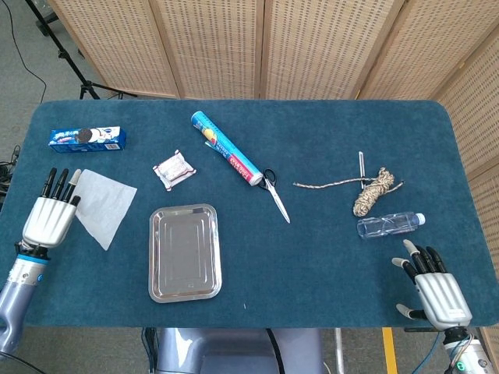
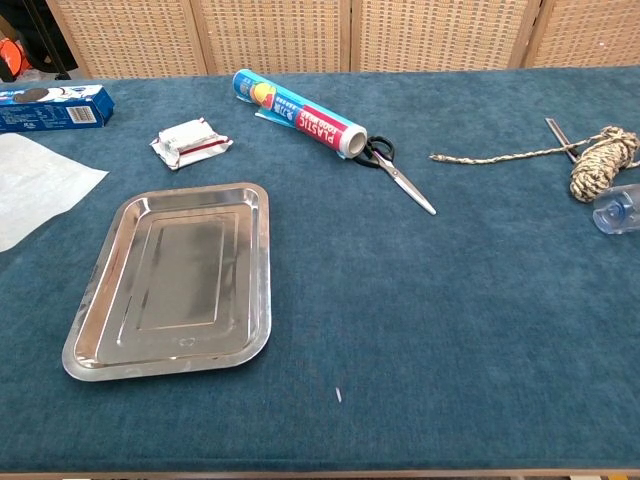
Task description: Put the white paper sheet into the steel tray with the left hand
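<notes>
The white paper sheet (image 1: 104, 206) lies at the table's left, left of the empty steel tray (image 1: 185, 251). My left hand (image 1: 51, 214) is at the sheet's left edge, fingers pointing away from me, and it holds that edge at the thumb side. The chest view shows the sheet (image 2: 40, 185) at the left border and the tray (image 2: 170, 280), but not the left hand. My right hand (image 1: 431, 287) is held above the front right edge with fingers spread, holding nothing.
A blue cookie box (image 1: 87, 138) lies behind the sheet. A small wrapped packet (image 1: 174, 168), a plastic-wrap roll (image 1: 226, 148) and scissors (image 1: 275, 195) lie behind the tray. A rope coil (image 1: 373, 189) and a water bottle (image 1: 390, 224) are at the right.
</notes>
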